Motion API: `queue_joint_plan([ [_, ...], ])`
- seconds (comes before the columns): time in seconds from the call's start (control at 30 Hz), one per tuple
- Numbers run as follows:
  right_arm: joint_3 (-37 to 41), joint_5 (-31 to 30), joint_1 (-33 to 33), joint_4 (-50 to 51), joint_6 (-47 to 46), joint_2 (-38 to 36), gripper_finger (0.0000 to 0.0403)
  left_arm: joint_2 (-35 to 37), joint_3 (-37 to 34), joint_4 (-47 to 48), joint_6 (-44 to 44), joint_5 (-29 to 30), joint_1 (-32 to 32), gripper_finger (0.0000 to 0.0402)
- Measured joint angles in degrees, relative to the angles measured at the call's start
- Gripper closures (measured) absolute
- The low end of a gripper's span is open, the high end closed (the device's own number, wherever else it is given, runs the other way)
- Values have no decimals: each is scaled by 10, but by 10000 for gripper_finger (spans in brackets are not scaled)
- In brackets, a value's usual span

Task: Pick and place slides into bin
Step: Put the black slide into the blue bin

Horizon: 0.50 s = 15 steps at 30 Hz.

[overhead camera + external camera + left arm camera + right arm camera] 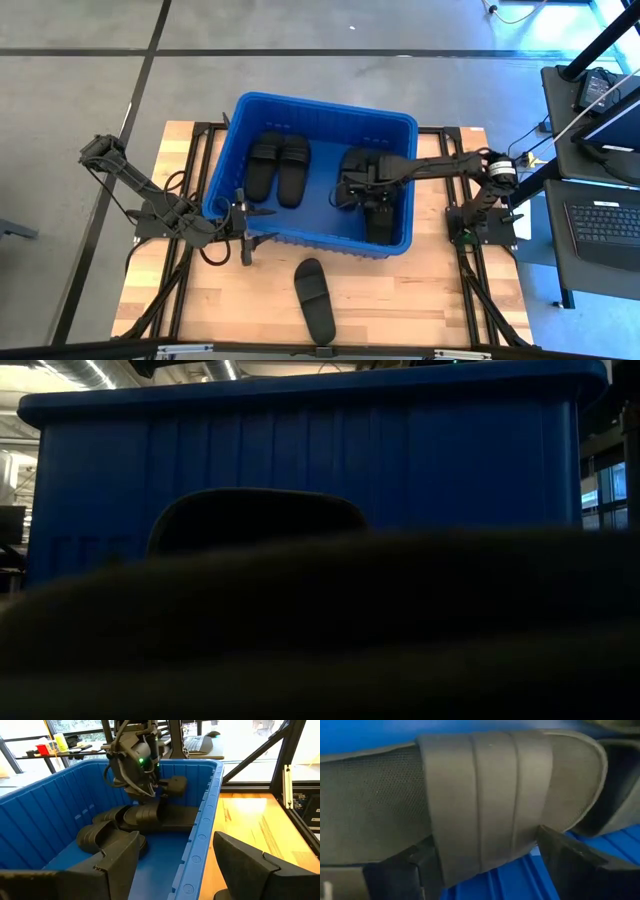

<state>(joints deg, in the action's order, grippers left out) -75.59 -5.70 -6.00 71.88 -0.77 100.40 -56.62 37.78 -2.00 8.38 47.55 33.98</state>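
The blue bin (228, 150) stands mid-table. Inside it, a pair of black slides (280, 165) lies sole-down on the floor at the left, and several more (380, 215) are piled at the right. My right gripper (350, 187) reaches into the bin over that pile and is shut on a slide (485, 795). One slide (315, 298) lies sole-down on the table near the front edge; it also shows in the low view (260, 520). My left gripper (246, 228) is open, one finger inside and one outside the bin's near wall (197, 840). My right gripper has the slide's wide ribbed strap (485, 850) between its two fingers, one finger (405, 867) at each edge of the strap. It comes slanting down from the table's right. In the left wrist view the slide (150, 815) lies low on the pile; whether it is lifted clear, I cannot tell.
The low view is mostly blocked by the table slide, with the bin's wall (450, 460) behind it. Bare wood (430, 290) lies to the right of that slide. Black frame rails (478, 290) run along the table's sides.
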Motion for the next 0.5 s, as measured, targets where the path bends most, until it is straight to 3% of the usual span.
queue_joint_plan([
  [0.5,-35,30,-34,38,41,-1,118,0,0,0,0,0,0,153],
])
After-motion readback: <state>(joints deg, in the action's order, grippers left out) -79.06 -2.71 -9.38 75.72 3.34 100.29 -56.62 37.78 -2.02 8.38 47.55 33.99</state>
